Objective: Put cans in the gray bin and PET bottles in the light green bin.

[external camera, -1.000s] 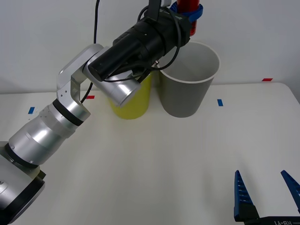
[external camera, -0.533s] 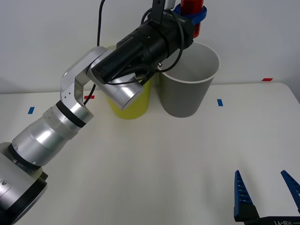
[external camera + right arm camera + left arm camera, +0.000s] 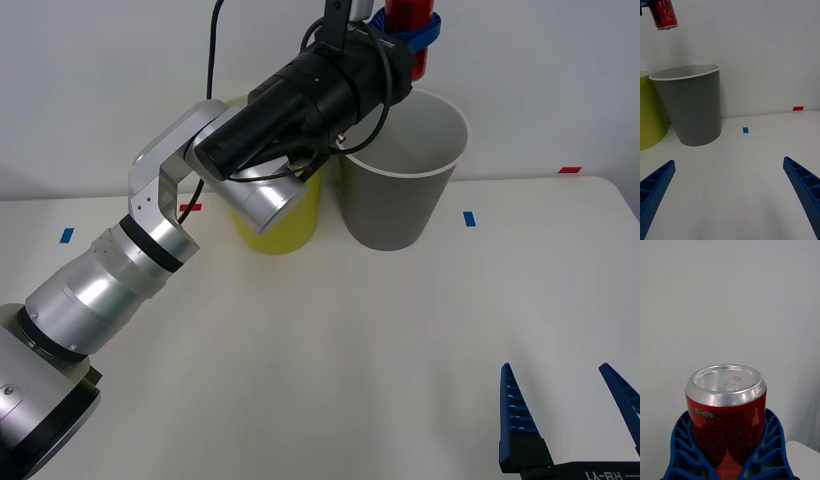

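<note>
Tape marks, small blue and red ones, dot the white table (image 3: 330,350), and going from the left the first task thing is the light green bin (image 3: 285,220), standing against the back wall with the left arm crossing in front of it. Just beside it, on its right, stands the gray bin (image 3: 400,195), the two nearly touching at their rims.

The left arm reaches up and across from the near left corner so that the left gripper (image 3: 408,35) hangs high over the gray bin. Its blue fingers (image 3: 677,450) pinch the red can (image 3: 728,412) from both sides, wrapped round the lower body, with one silver end facing the wrist camera. From the right wrist view the can (image 3: 663,15) sits well above the gray bin (image 3: 692,105), tilted, and roughly over the bin's opening. That height and place suit a drop: cans belong in gray, so the carry looks nearly done, with only the release left. Letting go this close to the edge could clip the rim or send the can toward the wrong bin.

At the near right edge of the table the right gripper (image 3: 568,420) waits, its fingers (image 3: 655,187) spread wide and holding nothing.
</note>
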Available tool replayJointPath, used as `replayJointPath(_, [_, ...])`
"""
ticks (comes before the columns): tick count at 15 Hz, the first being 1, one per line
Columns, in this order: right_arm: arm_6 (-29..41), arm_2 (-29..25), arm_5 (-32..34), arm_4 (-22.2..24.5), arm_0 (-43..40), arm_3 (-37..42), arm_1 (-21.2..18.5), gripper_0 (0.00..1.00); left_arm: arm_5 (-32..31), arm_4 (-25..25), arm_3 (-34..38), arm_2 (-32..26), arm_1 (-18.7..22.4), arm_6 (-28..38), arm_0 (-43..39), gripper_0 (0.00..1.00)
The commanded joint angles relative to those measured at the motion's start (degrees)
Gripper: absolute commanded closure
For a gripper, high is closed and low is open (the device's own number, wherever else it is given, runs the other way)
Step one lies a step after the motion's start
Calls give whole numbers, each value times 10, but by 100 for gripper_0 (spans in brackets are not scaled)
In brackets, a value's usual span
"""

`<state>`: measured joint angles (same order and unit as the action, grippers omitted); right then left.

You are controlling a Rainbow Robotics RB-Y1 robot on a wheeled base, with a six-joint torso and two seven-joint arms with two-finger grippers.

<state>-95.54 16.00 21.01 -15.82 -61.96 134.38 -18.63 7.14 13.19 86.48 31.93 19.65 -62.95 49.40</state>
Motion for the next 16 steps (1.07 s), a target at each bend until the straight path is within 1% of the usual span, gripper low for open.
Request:
replayJointPath(1, [0,0,0,0,0,0,0,0,-59,2,-32,8,-1,4,0,100])
replayJointPath(2, [0,0,0,0,0,0,0,0,-99,6,-57,12,-2,5,0,100])
replayJointPath(3, [0,0,0,0,0,0,0,0,-109,11,-64,13,-3,6,0,100])
replayJointPath(6, [0,0,0,0,0,0,0,0,-109,18,-64,13,-5,5,0,100])
replayJointPath(7, [0,0,0,0,0,0,0,0,-109,18,-64,13,-4,3,0,96])
replayJointPath(8, [0,0,0,0,0,0,0,0,-108,18,-64,13,-4,3,0,64])
replayJointPath(9, [0,0,0,0,0,0,0,0,-104,18,-65,13,-3,0,0,0])
replayJointPath(11, [0,0,0,0,0,0,0,0,-101,18,-64,13,-1,-1,0,0])
replayJointPath(16, [0,0,0,0,0,0,0,0,-83,18,-64,13,24,1,14,0])
